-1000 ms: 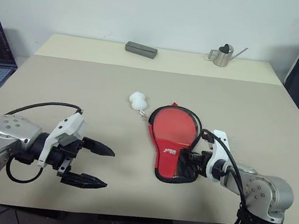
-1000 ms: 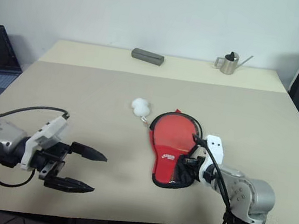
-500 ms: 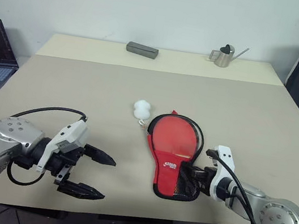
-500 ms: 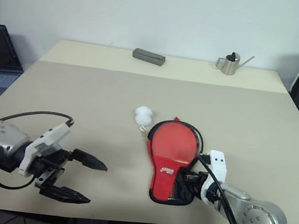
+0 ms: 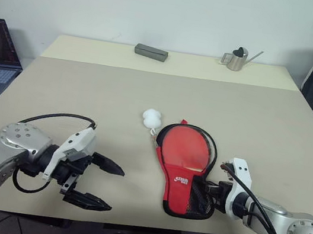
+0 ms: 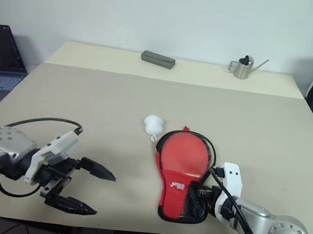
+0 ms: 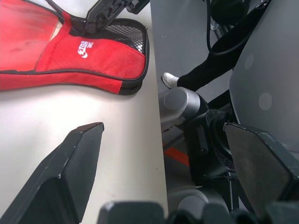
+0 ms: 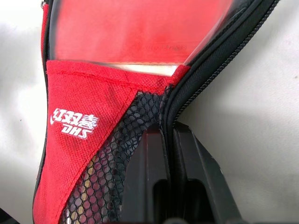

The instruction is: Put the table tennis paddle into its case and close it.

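Two task things: the table tennis paddle [image 5: 185, 147] is seen lying inside the case [image 5: 184, 185], its red rubber face visible through the case's clear window.
Case place: it lies flat on the worktop [image 5: 263, 123], its narrow handle end toward the worktop's near edge.
Case handling: it is judged light, soft and floppy; a pull on one edge is likely to drag it across the smooth worktop.
Paddle handling: it is judged stiff and light, with a grippy rubber face.
Hold points: the black zip trim or the white pom-pom [image 5: 153, 117], beside the case's round end, seem best.
Textures: red woven fabric, black mesh, white logo.
Right end effector [image 6: 199, 195]: pinched shut on the case's black edge by the mesh.
Left end effector [image 5: 97, 183]: spread wide, empty, well apart from the case.
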Robot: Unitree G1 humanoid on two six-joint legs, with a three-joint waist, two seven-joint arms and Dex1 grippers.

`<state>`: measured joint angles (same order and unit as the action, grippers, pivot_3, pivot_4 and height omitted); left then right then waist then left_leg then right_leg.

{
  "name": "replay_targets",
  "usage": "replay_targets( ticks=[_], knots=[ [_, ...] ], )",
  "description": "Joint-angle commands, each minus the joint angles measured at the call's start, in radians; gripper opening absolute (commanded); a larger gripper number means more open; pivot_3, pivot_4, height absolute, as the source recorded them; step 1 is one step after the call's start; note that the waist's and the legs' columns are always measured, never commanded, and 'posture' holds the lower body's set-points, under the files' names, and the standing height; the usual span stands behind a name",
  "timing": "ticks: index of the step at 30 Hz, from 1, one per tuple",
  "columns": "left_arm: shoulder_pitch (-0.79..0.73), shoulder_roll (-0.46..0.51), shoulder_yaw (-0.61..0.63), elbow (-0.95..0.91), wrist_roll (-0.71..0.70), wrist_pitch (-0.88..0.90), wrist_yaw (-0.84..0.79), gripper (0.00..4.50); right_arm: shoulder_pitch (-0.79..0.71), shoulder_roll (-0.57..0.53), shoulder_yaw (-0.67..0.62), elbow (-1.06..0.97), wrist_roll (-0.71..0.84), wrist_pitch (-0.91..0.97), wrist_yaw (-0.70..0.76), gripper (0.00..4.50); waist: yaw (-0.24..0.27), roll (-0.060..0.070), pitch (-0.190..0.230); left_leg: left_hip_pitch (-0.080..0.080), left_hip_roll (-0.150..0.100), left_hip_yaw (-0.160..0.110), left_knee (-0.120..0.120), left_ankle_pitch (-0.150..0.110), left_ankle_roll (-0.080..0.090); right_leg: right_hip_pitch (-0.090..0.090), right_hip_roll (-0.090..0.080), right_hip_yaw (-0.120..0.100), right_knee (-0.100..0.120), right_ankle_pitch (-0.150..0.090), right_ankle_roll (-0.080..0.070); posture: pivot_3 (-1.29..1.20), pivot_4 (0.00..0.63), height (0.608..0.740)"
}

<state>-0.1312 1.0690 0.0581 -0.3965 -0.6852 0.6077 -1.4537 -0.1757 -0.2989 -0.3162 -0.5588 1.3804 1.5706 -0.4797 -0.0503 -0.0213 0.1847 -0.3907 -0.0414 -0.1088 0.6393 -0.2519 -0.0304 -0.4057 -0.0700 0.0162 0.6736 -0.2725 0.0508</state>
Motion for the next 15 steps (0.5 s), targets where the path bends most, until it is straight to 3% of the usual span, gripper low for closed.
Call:
replay_targets(
  ticks=[1,7,15],
  knots=[
    [0.007,0.003,0.021,-0.021,-0.014,-0.012,-0.005,4.50,0.043,-0.089,0.070,0.006,0.196,-0.085,-0.106,0.04,0.001,0.000,0.000,0.000,0.000,0.000,0.000,0.000,0.000,0.000,0.000,0.000,0.000,0.000,0.000,0.00,0.150,0.740],
    [0.004,0.003,0.018,-0.016,-0.012,-0.016,-0.005,4.50,0.073,-0.314,0.239,0.009,0.471,-0.349,-0.277,0.04,0.000,0.000,0.000,0.000,0.000,0.001,0.000,0.000,0.000,0.001,0.000,0.000,-0.001,0.000,0.000,0.00,0.150,0.740],
    [-0.018,-0.006,0.002,0.000,0.000,-0.025,-0.005,4.50,0.022,-0.429,0.413,-0.009,0.588,-0.572,-0.358,0.04,0.001,0.000,0.000,0.000,0.001,0.001,0.000,0.000,0.000,0.001,0.001,0.000,-0.001,0.000,0.000,0.00,0.150,0.740]
  ],
)
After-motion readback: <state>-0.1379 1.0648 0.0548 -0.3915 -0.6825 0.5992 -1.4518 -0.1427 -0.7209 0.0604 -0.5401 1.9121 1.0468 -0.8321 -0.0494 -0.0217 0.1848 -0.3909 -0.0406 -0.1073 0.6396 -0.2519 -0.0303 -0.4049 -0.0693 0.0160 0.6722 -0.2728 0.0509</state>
